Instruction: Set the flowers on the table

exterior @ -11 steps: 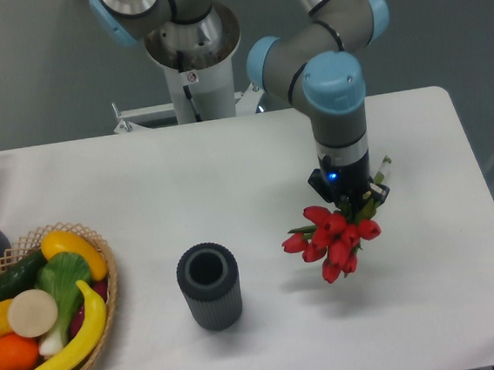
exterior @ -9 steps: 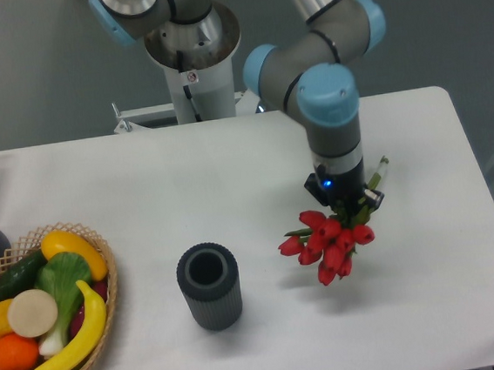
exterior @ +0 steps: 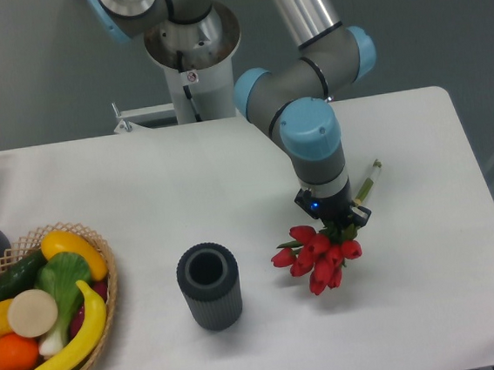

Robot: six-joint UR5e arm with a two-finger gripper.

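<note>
Our gripper (exterior: 336,221) clamps the flowers (exterior: 317,253) by their stems above the bench (exterior: 186,191); we should lower gently until they rest, then release.

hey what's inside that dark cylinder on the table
Nothing shows inside the dark cylinder: its open top reveals only a dark hollow. The bottom is shadowed.

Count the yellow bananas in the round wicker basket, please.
1. One long yellow banana curves along the right rim of the round wicker basket. A yellow pepper lies at the top, near the back rim. Other bananas may be hidden under the other produce.
</note>
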